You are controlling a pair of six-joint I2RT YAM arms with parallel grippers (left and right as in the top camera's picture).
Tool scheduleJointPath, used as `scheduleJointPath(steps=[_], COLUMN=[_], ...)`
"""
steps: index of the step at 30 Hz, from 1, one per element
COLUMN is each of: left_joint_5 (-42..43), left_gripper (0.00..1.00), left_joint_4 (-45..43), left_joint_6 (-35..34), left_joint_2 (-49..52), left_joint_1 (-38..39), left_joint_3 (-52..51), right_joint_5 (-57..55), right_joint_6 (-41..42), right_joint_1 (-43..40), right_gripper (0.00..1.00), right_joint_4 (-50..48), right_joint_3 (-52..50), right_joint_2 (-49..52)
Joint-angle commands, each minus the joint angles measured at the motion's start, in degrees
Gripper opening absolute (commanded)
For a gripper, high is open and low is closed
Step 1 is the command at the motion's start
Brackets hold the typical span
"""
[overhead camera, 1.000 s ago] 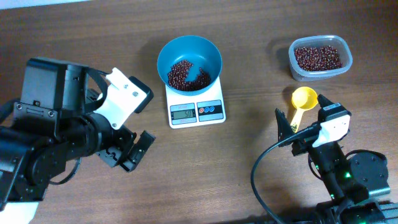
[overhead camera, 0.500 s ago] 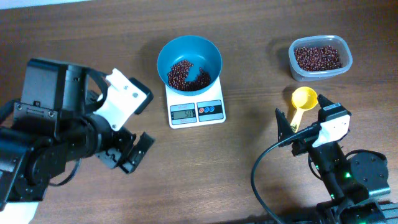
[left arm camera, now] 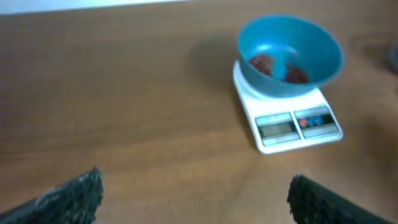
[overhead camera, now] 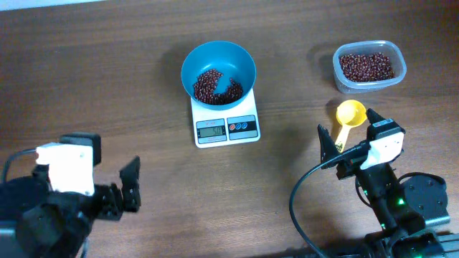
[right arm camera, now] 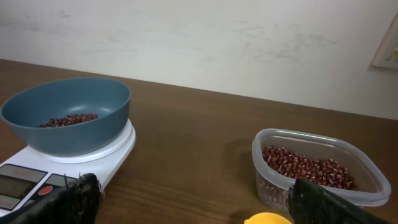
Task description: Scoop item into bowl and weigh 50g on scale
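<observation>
Gaping wide, the left gripper [left arm camera: 194, 182] and right gripper [right arm camera: 193, 186] are held empty; a scoop [overhead camera: 350, 115] is seen beneath the right.

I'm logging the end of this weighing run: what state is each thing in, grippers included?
bowl: upright on the scale, beans inside
beans: some in the bowl, more in the tub
scale: on, digits showing but unreadable
tub: lidless, partly filled
scoop: lying on the table, empty
left gripper: open, empty
right gripper: open, empty
</observation>
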State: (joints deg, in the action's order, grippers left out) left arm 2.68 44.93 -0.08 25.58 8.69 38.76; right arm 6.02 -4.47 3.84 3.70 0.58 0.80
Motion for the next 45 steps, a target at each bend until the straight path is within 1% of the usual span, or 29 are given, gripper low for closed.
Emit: scheduleJointPath(steps=[1,4,6,16,24,25,28,30,33,35,39,40,41,43,45], left_joint_5=[0.96,1.2,1.22,1.4,1.38,1.38,1.36,1.36,1.36,1.62,0.48,-1.31,-2.12,-2.1,-2.08], left_gripper=[0.99,0.99,0.99,0.99,0.99,0.99,0.99,0.99,0.99,0.99,0.99,0.99,0.99,0.99,0.99], left_joint_4=[-6.36,-9.57,-9.57,-5.84,-5.51,-7.02,-12.55,-18.62,-30.86,-43.08,-40.74,-40.26,-40.15,-40.15,-40.15], left_joint_6=[-1.73,-1.9,-1.9,-1.9,-2.12,-2.14,-5.33,-5.51,-5.51,-5.73,-6.14,-6.08,-4.94,0.44,1.01], left_joint_2=[-2.69,-7.37,-11.37,-24.76,-25.27,-25.27,-25.27,-25.27,-25.27,-25.27,-25.29,-25.29,-25.29,-25.29,-25.29], left_joint_1=[-2.51,-2.47,-2.47,-2.47,-2.47,-2.47,-2.47,-2.47,-2.47,-2.47,-2.47,-2.47,-2.47,-2.47,-2.47], left_joint_3=[-6.8,-11.69,-11.78,-11.78,-13.18,-14.34,-18.25,-23.02,-31.26,-38.53,-38.25,-38.25,-38.25,-38.25,-38.25], right_joint_5=[-0.31,-0.31,-0.31,-0.31,-0.31,-0.31,-0.31,-0.31,-0.31,-0.31,-0.31,-0.31,-0.31,-0.31,-0.31], right_joint_6=[0.37,0.37,0.37,0.37,0.37,0.37,0.39,0.39,0.37,0.39,0.37,0.37,0.37,0.37,0.37], right_joint_1=[0.22,0.22,0.22,0.22,0.22,0.22,0.22,0.22,0.22,0.22,0.22,0.22,0.22,0.22,0.22], right_gripper=[0.99,0.98,0.99,0.99,0.99,0.99,0.99,0.99,0.99,0.99,0.99,0.99,0.99,0.99,0.99], right_joint_4=[0.42,0.42,0.42,0.42,0.42,0.42,0.42,0.42,0.42,0.42,0.42,0.42,0.42,0.42,0.42], right_joint_3=[-0.26,-0.26,-0.26,-0.26,-0.26,-0.26,-0.26,-0.26,-0.26,-0.26,-0.26,-0.26,-0.26,-0.26,-0.26], right_joint_2=[-0.48,-0.48,-0.48,-0.48,-0.48,-0.48,-0.48,-0.48,-0.48,-0.48,-0.48,-0.48,-0.48,-0.48,-0.48])
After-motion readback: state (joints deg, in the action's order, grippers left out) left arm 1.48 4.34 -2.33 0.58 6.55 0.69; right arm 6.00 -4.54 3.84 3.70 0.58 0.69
